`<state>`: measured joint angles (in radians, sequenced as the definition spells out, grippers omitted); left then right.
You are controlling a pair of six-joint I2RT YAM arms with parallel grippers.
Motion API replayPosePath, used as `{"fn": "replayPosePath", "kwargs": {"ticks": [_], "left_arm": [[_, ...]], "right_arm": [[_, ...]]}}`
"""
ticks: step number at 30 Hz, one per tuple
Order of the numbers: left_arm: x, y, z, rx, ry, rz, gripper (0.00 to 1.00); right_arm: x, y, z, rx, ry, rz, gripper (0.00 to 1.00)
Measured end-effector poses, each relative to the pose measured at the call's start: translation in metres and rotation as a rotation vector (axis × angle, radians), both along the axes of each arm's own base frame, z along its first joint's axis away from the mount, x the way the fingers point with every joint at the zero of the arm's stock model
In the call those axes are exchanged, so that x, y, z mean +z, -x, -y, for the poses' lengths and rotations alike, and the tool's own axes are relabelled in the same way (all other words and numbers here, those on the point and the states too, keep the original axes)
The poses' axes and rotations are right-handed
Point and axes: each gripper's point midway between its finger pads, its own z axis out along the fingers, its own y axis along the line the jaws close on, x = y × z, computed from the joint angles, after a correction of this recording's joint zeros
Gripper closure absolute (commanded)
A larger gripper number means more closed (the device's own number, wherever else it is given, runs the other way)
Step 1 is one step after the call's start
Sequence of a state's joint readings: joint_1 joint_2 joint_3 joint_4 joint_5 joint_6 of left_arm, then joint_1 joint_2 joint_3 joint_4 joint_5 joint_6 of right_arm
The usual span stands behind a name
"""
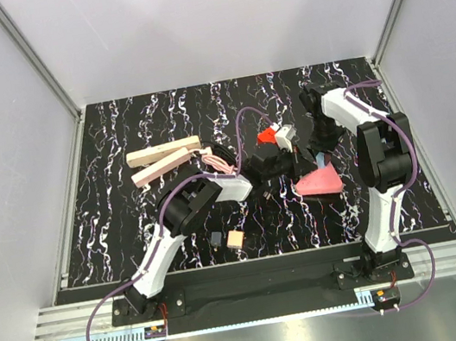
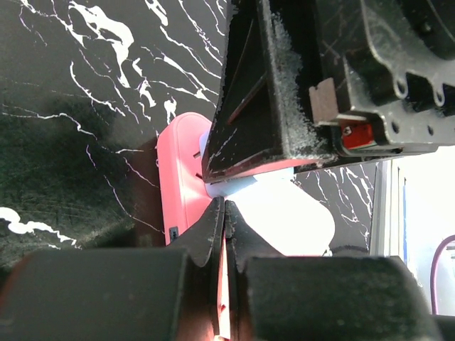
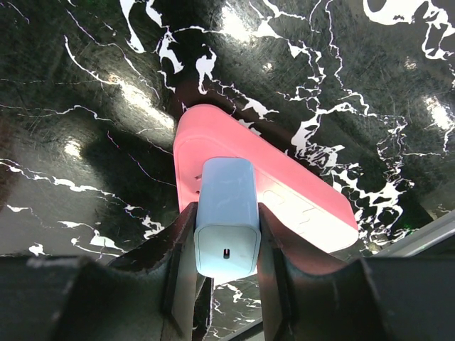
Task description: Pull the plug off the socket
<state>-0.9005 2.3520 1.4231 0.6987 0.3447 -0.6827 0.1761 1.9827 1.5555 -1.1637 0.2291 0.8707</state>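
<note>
Plug stands upright from flat pink socket.

Light: bright, even, from overhead | Glare: white hot spots on the glossy black table; plug washed out to blank white at the left wrist | Shadows: soft, faint | Focus: nearest foreground blurred in both wrist views, top view sharp

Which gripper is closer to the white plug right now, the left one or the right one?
Right. The right gripper has the plug between its fingers, one on each side. The left gripper is shut, its tips at the pink power strip just beside the plug.
</note>
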Motion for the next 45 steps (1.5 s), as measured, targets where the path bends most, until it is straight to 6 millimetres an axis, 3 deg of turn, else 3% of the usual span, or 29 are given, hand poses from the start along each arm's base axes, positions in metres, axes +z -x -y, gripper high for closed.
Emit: {"fn": "replayPosePath", "kwargs": {"ticks": [45], "left_arm": [[0.013,-0.008,0.012,-0.007,0.015,0.04,1.0]], "right_arm": [[0.019,-0.01,0.009,0.022,0.049,0.033,1.0]]}}
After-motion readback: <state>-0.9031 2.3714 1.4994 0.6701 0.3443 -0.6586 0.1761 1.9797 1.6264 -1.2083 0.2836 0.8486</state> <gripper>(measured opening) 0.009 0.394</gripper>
